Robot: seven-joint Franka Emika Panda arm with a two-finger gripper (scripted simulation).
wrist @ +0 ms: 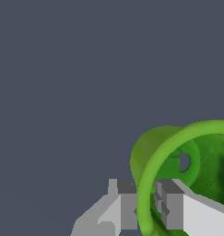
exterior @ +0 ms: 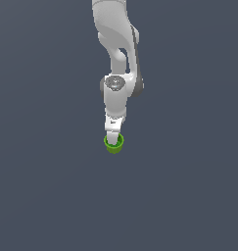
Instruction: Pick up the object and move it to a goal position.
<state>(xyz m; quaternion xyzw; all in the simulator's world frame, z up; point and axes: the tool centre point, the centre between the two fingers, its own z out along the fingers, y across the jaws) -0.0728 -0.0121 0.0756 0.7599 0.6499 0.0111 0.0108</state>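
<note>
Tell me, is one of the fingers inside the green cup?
Yes, in the wrist view one of the fingers is inside the green cup, the other outside its rim.

I see the green cup as smooth, glossy plastic. My end effector has matt grey fingers; the arm looks smooth, satin white. The worktop reads flat matt.

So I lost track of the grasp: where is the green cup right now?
In the exterior view the green cup sits near the centre, at the tip of the hand. The wrist view shows one finger inside its rim and one outside.
</note>
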